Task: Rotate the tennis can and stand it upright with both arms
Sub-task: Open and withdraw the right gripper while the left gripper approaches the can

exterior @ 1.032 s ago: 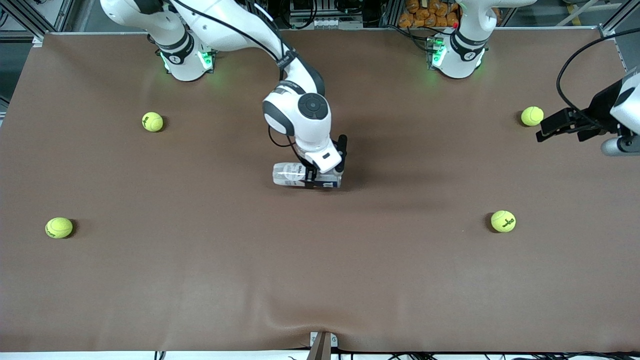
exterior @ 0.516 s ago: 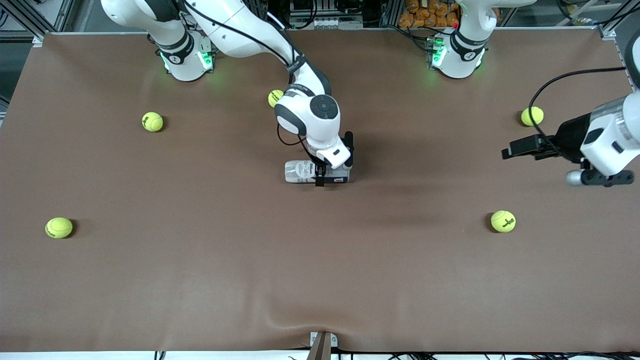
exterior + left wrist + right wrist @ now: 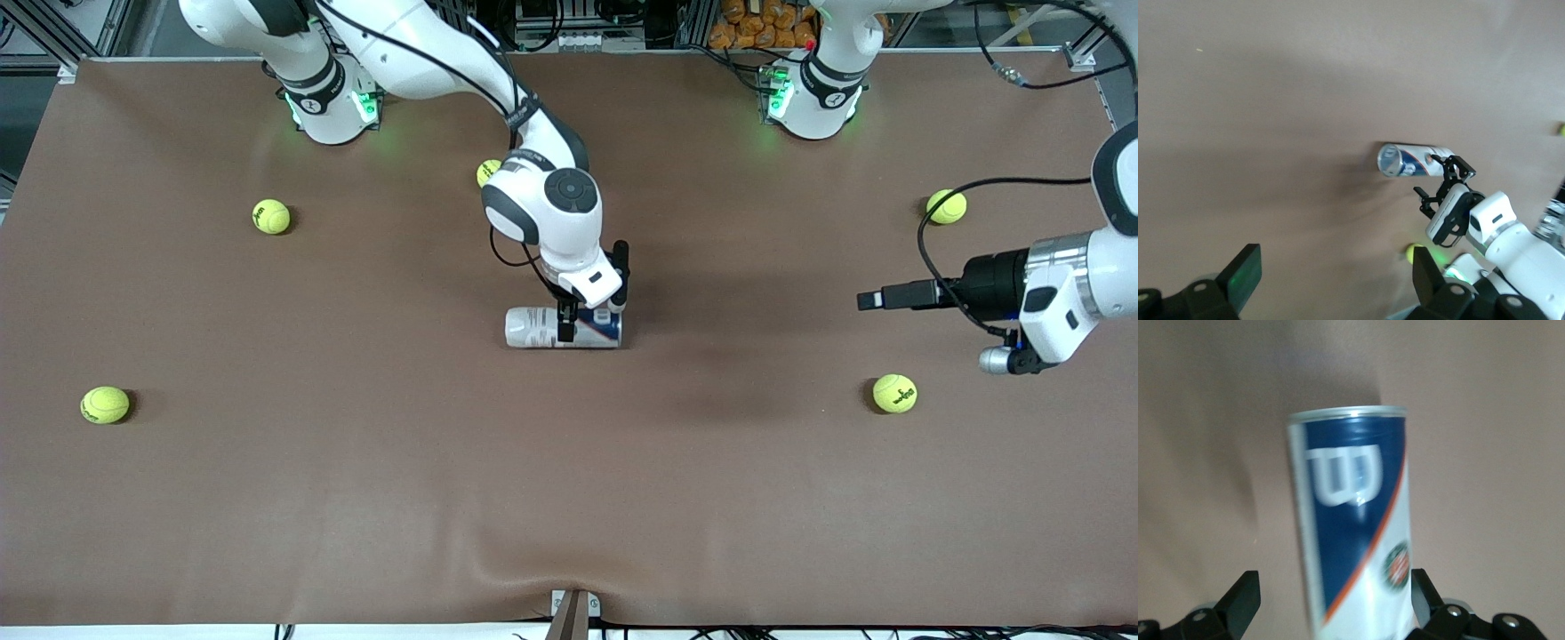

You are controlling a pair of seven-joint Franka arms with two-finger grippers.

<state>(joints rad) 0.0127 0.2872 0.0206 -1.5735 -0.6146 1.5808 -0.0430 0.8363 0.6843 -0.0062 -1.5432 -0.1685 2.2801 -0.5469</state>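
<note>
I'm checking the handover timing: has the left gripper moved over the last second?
Yes. The left gripper has swung in from the table's edge toward the tennis can, passing the tennis ball it started beside.

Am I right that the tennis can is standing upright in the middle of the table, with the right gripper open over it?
Not quite: the tennis can lies on its side, as the front view shows. The right gripper is indeed open over it.

White "W" logo on the navy label of the tennis can.
</note>
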